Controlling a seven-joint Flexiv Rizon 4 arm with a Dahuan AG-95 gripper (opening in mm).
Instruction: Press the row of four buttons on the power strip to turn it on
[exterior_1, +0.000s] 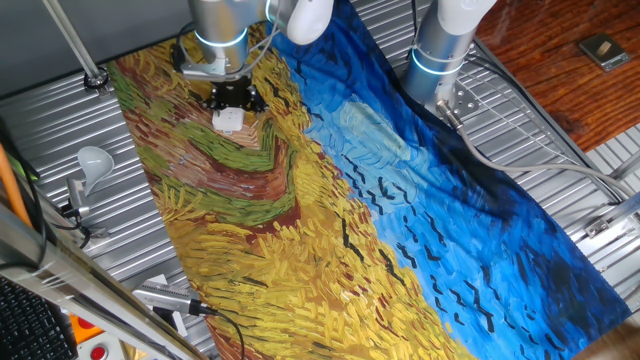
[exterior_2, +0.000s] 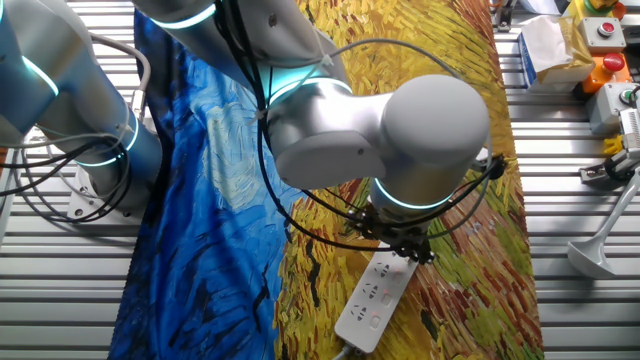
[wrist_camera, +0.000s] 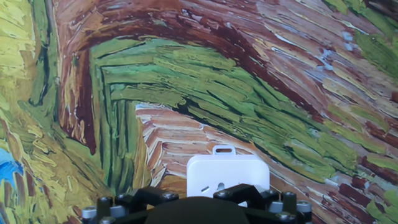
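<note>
Arm sits at the far end of the desk (exterior_1: 60, 140), which is ribbed metal with a painted cloth (exterior_1: 330, 240) spread over it: yellow/brown/green strokes on one half, blue on the other. Power strip (exterior_2: 375, 293) lies flat on the yellow-brown part of the cloth, long axis running out from under the arm's wrist toward the cloth edge; in the other fixed view most of its length is exposed, with outlets and a couple of reddish marks on the top face. Row of four buttons (exterior_2: 377, 296): can't separate individual switches from the white body at this resolution. Gripper (exterior_2: 402, 243) is straight above one end of the strip, pointing down, close over it; contact can't be confirmed. In one fixed view only a small white end of the strip shows just under the black gripper head. Hand view shows the same end, a rounded white block with a small hanging loop, right at the bottom edge beside the dark gripper body. Fingertips not visible in any view, so can't tell if the gripper is spread or closed. Off the cloth: white ladle on bare desk, well apart from the strip. Second robot base (exterior_1: 440, 50) stands on the blue side.
</note>
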